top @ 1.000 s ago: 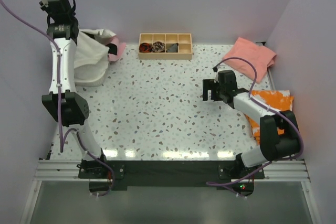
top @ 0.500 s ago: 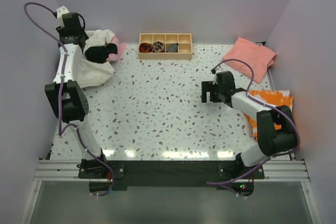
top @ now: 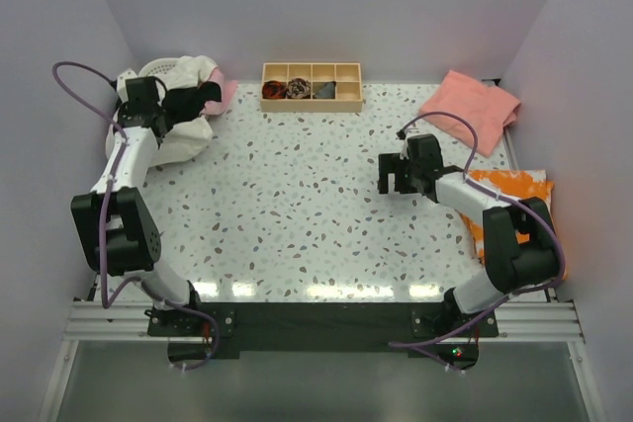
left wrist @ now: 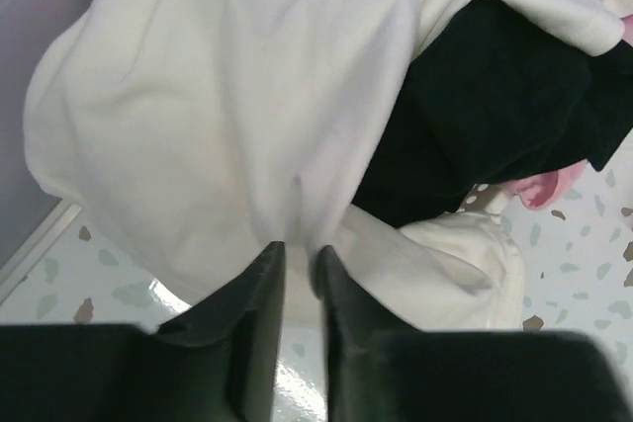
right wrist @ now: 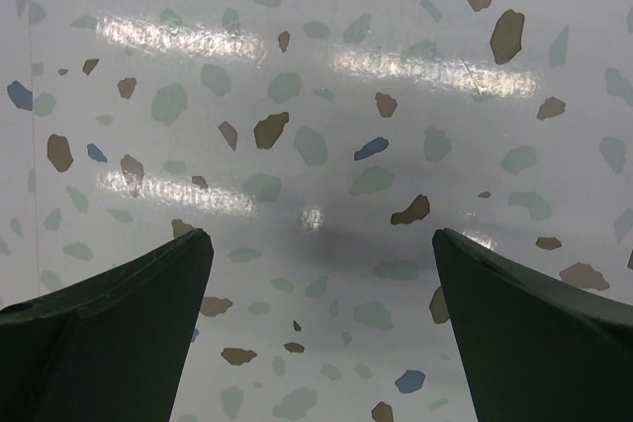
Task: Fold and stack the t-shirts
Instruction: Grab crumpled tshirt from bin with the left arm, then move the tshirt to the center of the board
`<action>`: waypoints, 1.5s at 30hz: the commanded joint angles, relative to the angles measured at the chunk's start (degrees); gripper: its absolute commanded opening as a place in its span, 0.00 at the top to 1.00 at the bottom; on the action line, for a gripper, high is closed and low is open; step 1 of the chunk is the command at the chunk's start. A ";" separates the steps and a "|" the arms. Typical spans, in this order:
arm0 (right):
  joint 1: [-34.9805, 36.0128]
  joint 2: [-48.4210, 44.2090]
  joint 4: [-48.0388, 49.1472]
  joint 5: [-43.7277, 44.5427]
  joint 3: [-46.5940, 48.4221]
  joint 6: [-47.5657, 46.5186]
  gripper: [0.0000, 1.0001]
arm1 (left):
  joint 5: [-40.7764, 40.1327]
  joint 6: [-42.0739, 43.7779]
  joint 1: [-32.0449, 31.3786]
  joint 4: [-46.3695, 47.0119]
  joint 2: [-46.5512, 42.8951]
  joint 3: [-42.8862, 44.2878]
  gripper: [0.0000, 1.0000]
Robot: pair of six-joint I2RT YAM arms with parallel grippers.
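Left arm (top: pixel 119 160) has come down from raised high to low over the far-left corner; cream-white t-shirt (top: pixel 183 137), pinched by left gripper (left wrist: pixel 297 266), went from hanging to draped over the white basket; black t-shirt (top: pixel 190 101) now exposed on top.

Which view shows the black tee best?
Left wrist: the black tee fills the upper right, close up, partly under the cream tee. Top external shows it only as a small dark patch at far left. Right wrist shows none of it, just table.
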 commanded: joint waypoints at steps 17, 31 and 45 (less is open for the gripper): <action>-0.13 1.38 2.12 -2.50 1.96 0.82 0.01 | -0.55 0.82 0.17 7.84 5.10 1.63 0.45; -0.22 1.91 2.82 -3.55 1.87 0.73 0.01 | 0.41 1.79 -1.23 5.57 -3.84 10.40 1.00; -0.13 -3.89 2.31 -6.46 -0.68 0.73 0.01 | 19.27 7.85 -1.41 -8.68 -5.34 52.96 1.00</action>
